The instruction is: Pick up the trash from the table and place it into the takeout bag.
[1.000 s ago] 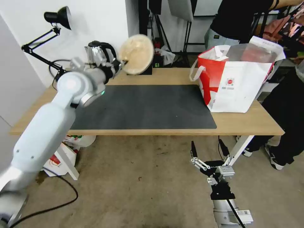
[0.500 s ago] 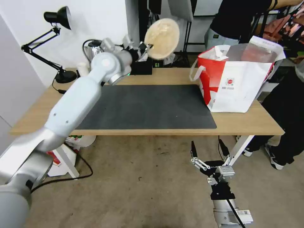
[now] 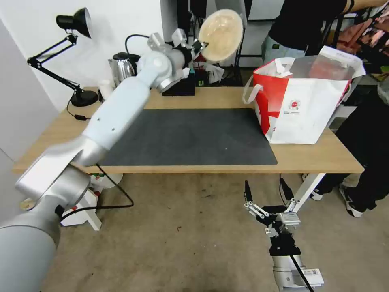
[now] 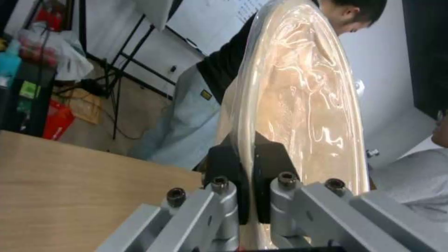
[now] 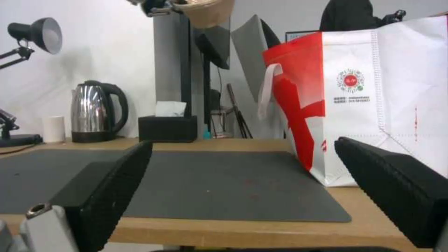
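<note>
The round tan-filled, clear-domed bowl [image 3: 221,34] of trash hangs tilted on its edge, high above the table's [image 3: 316,159] far side. My left gripper [image 3: 198,45] is shut on its rim. In the left wrist view the black pads [image 4: 224,175] pinch the rim of the bowl [image 4: 303,98]. The white-and-red takeout bag [image 3: 308,109] stands open at the table's right end, to the right of the bowl and lower. My right gripper [image 3: 265,190] hangs open just in front of the table's front edge, a little above the top, facing the bag [image 5: 373,105]; the bowl [image 5: 208,12] shows high in that view.
A dark grey mat [image 3: 186,138] covers the table's middle. At the back stand a steel kettle [image 3: 121,69], a black tissue box [image 3: 180,86] and a black desk lamp [image 3: 77,22]. A person stands behind the bag.
My left arm has swung the bowl up and to the right, from above the kettle toward the bag. The right arm has not moved.
</note>
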